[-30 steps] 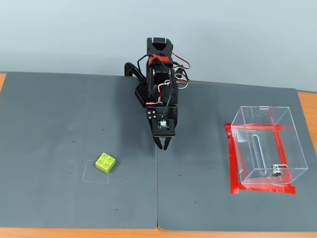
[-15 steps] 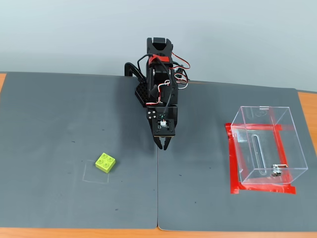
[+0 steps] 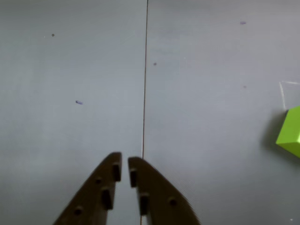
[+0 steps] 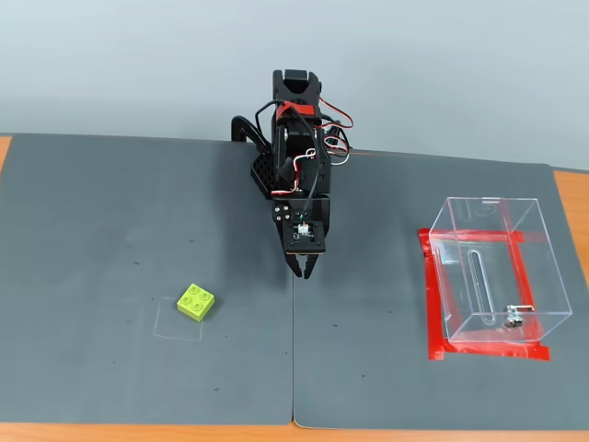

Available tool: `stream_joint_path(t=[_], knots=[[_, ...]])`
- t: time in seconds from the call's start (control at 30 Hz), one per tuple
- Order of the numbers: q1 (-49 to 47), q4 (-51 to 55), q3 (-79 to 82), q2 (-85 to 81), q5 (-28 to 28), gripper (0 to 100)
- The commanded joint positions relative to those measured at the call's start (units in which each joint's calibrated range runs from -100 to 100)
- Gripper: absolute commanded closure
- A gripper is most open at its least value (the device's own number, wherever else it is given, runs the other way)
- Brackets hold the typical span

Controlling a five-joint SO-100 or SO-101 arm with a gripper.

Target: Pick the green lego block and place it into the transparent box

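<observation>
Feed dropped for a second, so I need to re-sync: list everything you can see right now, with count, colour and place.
block: 1, lime green, four studs, on the left mat over a corner of a faint square outline; at the right edge of the wrist view.
box: 1, clear, empty, on the right mat; small metal fitting at its near wall.
tape: red strips framing the box's footprint.
mats: 2, dark grey, side by side, seam running under the gripper.
table: orange-brown, showing at the mat edges.
arm: 1, black with red and white wires, at the back centre.
gripper: 1, dark, nearly closed, holding nothing, over the seam.
</observation>
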Motion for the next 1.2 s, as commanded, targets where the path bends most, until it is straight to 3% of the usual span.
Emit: stream_joint_path(t=[0.0,0.87,1.17], knots=[[0.3,0.2,0.4,-0.6,-0.1,98],[-0.2,0.9,-0.5,-0.5,0.3,98],[0.5,1.0,-8.6,-0.3,0.3,98]])
